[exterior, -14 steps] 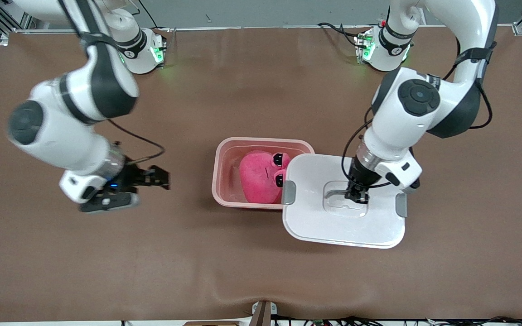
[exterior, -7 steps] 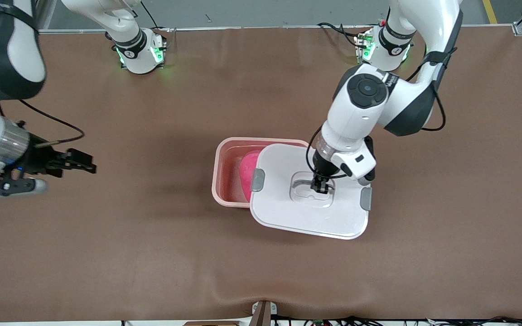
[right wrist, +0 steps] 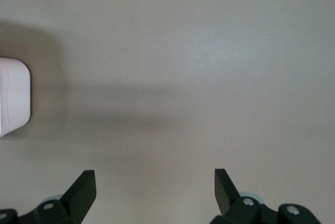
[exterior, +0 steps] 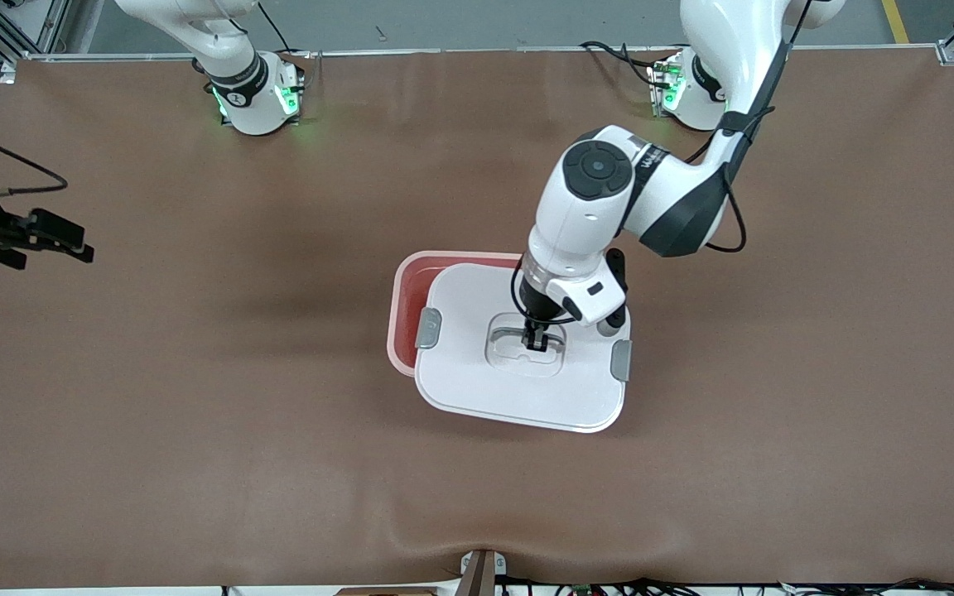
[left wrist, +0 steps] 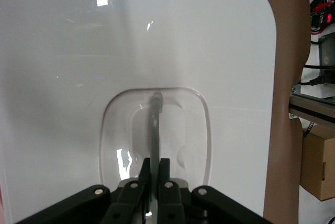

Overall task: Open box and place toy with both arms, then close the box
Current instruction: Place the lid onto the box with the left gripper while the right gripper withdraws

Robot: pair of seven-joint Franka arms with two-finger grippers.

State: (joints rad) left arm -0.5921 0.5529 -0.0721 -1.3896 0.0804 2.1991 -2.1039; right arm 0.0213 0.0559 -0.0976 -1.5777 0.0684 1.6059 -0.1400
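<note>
The box's translucent pink base [exterior: 404,308] stands mid-table. The white lid [exterior: 518,393] hangs over it, shifted mostly toward the left arm's end, so only a strip of the base shows at the right arm's end. My left gripper [exterior: 535,342] is shut on the lid's recessed centre handle [left wrist: 155,124]; in the left wrist view the gripper [left wrist: 155,169] has its jaws clamped on the thin grey bar. The lid has two grey side clips [exterior: 428,328]. The toy is hidden under the lid. My right gripper [exterior: 55,238] is open and empty over bare table at the right arm's end, and it also shows in the right wrist view [right wrist: 154,182].
The brown table mat [exterior: 195,430] lies bare around the box. A white rounded corner [right wrist: 13,96] shows at the edge of the right wrist view. Both arm bases [exterior: 253,99] stand along the edge farthest from the front camera.
My left gripper has carried the lid from beside the box toward the right arm's end, over the box, covering the toy. My right arm has pulled back toward its end of the table.
</note>
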